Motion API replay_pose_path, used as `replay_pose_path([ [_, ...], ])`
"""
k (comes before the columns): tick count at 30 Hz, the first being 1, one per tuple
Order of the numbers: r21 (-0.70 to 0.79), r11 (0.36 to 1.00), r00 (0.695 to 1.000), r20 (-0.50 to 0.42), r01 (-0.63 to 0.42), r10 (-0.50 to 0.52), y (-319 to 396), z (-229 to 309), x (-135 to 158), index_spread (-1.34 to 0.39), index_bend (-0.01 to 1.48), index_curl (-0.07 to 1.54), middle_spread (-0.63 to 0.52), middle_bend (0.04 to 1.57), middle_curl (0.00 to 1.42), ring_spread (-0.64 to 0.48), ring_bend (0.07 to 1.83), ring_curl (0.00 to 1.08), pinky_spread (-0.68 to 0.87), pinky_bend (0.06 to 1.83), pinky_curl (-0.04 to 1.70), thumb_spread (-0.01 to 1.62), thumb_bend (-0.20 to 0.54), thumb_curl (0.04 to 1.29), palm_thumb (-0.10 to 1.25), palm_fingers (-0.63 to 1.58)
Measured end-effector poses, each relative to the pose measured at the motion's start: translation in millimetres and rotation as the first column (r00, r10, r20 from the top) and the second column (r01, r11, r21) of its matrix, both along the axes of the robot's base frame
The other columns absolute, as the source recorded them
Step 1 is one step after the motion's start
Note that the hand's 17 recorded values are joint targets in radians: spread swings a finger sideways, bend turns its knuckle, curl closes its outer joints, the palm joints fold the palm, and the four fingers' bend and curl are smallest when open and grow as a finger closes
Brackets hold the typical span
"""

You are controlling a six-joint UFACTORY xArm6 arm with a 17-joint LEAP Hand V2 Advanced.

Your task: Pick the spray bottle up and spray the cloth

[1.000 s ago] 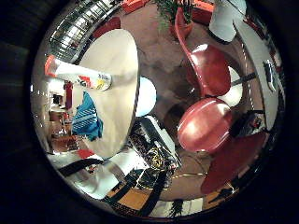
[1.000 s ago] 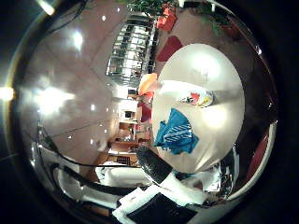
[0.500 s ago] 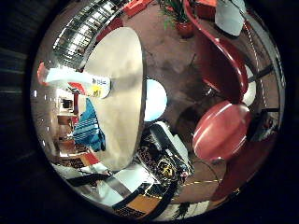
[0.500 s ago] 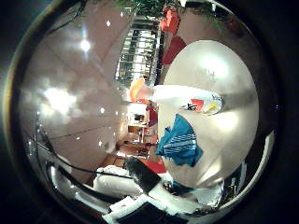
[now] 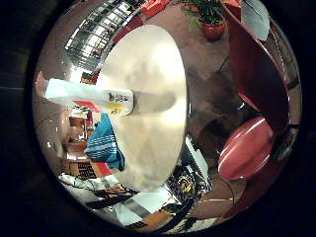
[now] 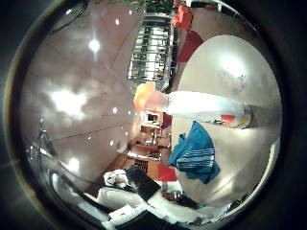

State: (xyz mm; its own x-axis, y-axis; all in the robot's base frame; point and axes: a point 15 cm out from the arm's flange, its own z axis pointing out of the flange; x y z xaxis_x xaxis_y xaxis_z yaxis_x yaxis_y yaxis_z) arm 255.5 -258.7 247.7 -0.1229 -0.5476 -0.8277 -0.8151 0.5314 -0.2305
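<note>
White spray bottle (image 6: 206,108) upright on table (image 5: 148,64), facing palm; cloth (image 6: 195,155) beside; hand state unclear.

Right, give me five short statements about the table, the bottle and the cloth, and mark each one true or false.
1. The spray bottle stands on the round table. True.
2. The spray bottle has a green top. False: its top is orange.
3. The cloth is teal-blue with pale stripes. True.
4. The cloth is draped over the red chair. False: it lies on the table near the bottle, and the chair stands apart on the floor.
5. The cloth is folded into a neat square. False: it lies crumpled.
</note>
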Motion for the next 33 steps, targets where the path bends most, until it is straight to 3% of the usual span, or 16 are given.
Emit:
replay_pose_path([
  [14, 0.026, 0.992, 0.992, -0.003, -0.126, 0.126, 65.4, -21.1, 51.0, -0.08, 0.15, 0.25, 0.23, 0.26, 0.33, 0.26, 0.38, 0.26, 0.41, 0.42, 0.31, 0.94, -0.029, 0.29, 0.32, 0.09],
  [18, 0.035, 0.986, 0.987, 0.011, -0.161, 0.161, 93.3, -21.7, 68.6, -0.07, 0.15, 0.26, 0.21, 0.29, 0.34, 0.24, 0.47, 0.27, 0.41, 0.41, 0.30, 0.95, -0.020, 0.30, 0.37, 0.25],
  [20, 0.042, 0.986, 0.987, 0.025, -0.162, 0.162, 107.9, -21.9, 76.9, -0.09, 0.16, 0.26, 0.13, 0.35, 0.36, 0.20, 0.57, 0.29, 0.39, 0.42, 0.29, 0.98, -0.003, 0.31, 0.45, 0.42],
  [24, 0.086, 0.985, 0.988, 0.054, -0.152, 0.147, 134.5, -22.6, 88.2, -0.25, 0.19, 0.29, -0.11, 0.61, 0.48, -0.15, 0.89, 0.40, -0.05, 0.60, 0.32, 1.03, -0.007, 0.33, 0.62, 1.02],
  [26, 0.114, 0.982, 0.987, 0.070, -0.153, 0.145, 147.3, -20.0, 96.2, -0.30, 0.27, 0.35, -0.15, 0.70, 0.54, -0.19, 0.95, 0.45, -0.20, 0.70, 0.37, 1.04, -0.007, 0.34, 0.66, 1.18],
  [28, 0.146, 0.976, 0.985, 0.092, -0.159, 0.146, 163.7, -15.8, 106.8, -0.35, 0.47, 0.46, -0.18, 0.86, 0.62, -0.22, 1.04, 0.50, -0.31, 0.87, 0.45, 1.04, -0.005, 0.37, 0.75, 1.28],
  [33, 0.215, 0.961, 0.978, 0.152, -0.173, 0.142, 204.0, -2.6, 129.8, -0.33, 0.84, 0.69, -0.16, 1.14, 0.72, -0.21, 1.23, 0.59, -0.29, 1.14, 0.62, 1.03, -0.004, 0.43, 0.92, 1.23],
])
